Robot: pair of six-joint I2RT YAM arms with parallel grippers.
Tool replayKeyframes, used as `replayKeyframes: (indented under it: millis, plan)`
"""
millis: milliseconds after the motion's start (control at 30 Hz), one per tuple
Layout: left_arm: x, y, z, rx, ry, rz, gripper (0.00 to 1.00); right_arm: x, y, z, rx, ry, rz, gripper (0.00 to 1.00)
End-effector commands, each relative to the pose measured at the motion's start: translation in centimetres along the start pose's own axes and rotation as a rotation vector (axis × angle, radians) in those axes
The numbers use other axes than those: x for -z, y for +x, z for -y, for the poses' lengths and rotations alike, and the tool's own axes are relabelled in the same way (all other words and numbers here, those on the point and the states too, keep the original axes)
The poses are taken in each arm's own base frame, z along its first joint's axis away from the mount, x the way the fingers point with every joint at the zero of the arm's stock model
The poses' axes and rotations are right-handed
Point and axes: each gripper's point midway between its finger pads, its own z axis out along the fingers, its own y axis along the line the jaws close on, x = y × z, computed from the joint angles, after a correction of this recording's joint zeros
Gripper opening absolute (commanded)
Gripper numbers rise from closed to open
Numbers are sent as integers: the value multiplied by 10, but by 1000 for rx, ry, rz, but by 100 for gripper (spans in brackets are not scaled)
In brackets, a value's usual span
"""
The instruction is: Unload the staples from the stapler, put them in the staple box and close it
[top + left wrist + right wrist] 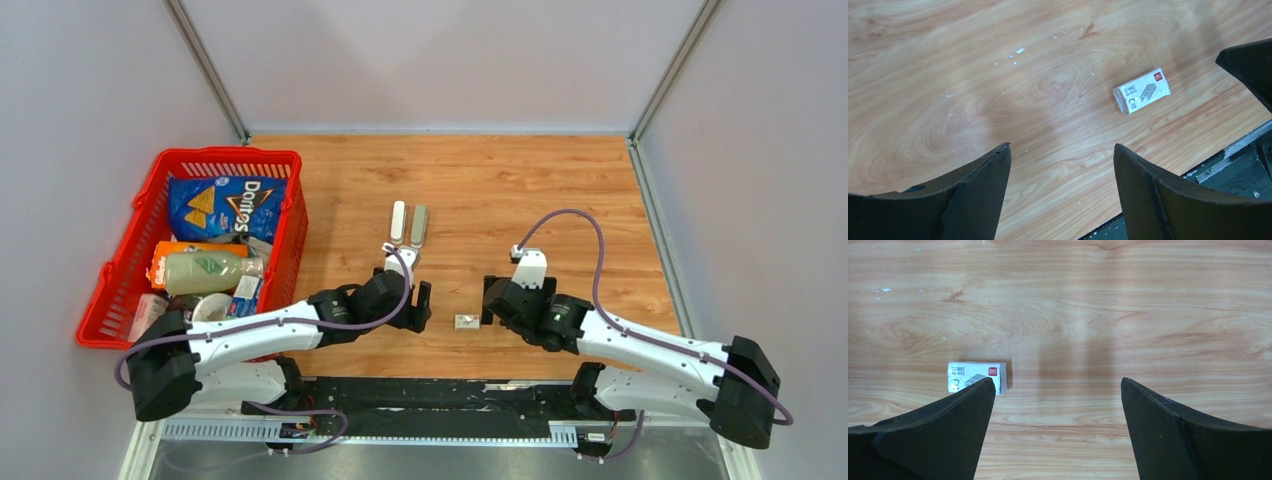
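I have left claw [422,306] and right claw [489,302] spread, empty. Two staplers lie side by side mid surface [560,200], long axes toward far edge, just beyond nearer left claw.

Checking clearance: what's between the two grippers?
Top view: only a small white staple box lies on the table between the left gripper and the right gripper.

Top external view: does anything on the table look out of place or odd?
Two staplers lie mid-table, one white and one grey, side by side. A small white box sits alone toward the near edge. Nothing looks spilled.
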Motion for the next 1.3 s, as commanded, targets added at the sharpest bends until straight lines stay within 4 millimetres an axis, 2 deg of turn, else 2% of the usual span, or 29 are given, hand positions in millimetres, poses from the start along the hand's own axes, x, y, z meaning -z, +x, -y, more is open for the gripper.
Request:
replayKeyframes:
  millis: [0, 200, 500, 733, 1267]
  plan:
    - [19, -16, -11, -28, -45, 53, 82, 16, -29, 2, -21, 1, 78, 100]
    - [40, -35, -11, -42, -49, 97, 82, 28, -46, -9, 16, -24, 84, 100]
    - [80, -62, -24, -87, -88, 165, 82, 51, -86, -21, 22, -45, 152, 100]
    - [111, -84, -25, -79, -63, 253, 82, 56, -104, -26, 39, -15, 177, 100]
    - [159, -108, -38, -82, -54, 379, 82, 75, -155, -62, 39, -57, 252, 100]
